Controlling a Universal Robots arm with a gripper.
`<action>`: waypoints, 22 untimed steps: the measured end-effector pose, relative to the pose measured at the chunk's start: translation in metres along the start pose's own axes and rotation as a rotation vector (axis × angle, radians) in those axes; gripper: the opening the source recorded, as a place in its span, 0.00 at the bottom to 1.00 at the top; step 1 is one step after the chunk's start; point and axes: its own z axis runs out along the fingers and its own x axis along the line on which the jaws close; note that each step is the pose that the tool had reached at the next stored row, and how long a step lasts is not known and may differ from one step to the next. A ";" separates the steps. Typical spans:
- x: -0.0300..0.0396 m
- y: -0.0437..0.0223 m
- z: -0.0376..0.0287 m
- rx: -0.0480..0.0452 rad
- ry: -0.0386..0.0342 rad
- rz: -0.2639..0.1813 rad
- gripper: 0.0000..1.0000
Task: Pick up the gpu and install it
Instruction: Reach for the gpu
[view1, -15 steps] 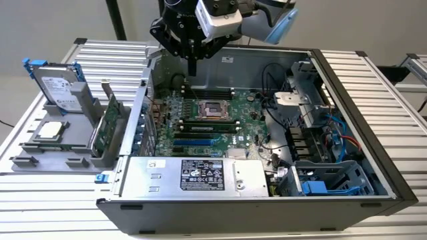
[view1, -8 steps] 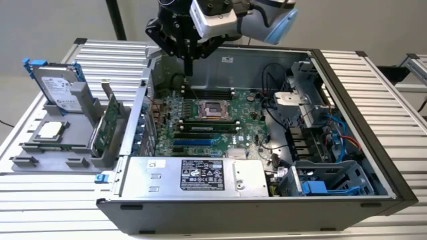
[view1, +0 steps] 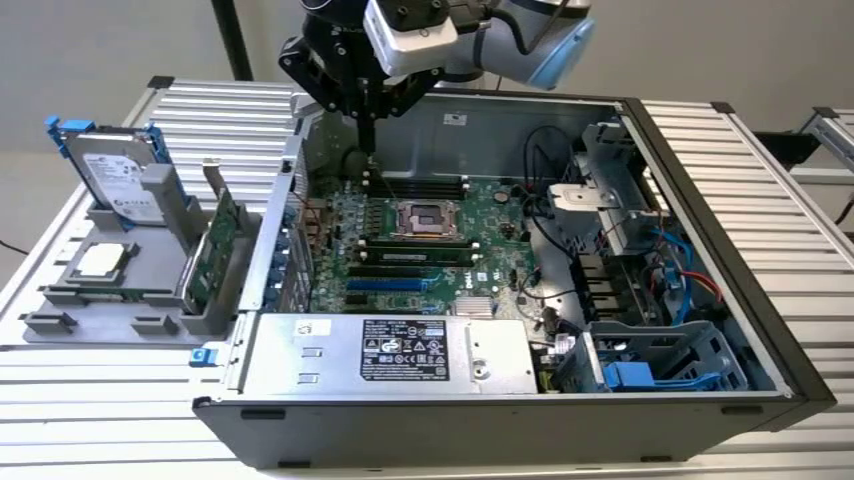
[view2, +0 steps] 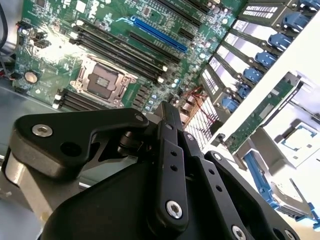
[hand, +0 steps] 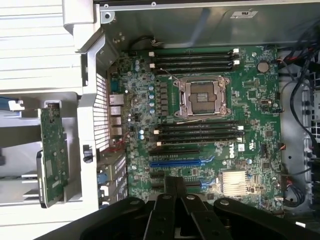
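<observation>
At the exterior view's left, the gpu (view1: 223, 245) is standing on edge in its grey holder (view1: 80, 303), ungrasped. Right of it, the gripper (view1: 364, 140) is hovering clenched and empty over the motherboard (view1: 441, 250). Judged stage: approach; pickup calls for moving left, fingers parted.

Motherboard (view1: 501, 255) inside open case (view1: 467, 430); hard drive (view1: 114, 180) outside.

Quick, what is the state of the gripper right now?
Gripper: shut, holding nothing, over the motherboard; the gpu stands in the grey holder.
</observation>
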 end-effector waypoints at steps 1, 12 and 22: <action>0.0012 -0.0001 0.0000 0.0000 0.0000 0.000 0.00; 0.0159 -0.0011 -0.0003 0.0000 0.0000 0.000 0.00; 0.0307 -0.0022 -0.0006 -0.0001 -0.0001 0.000 0.00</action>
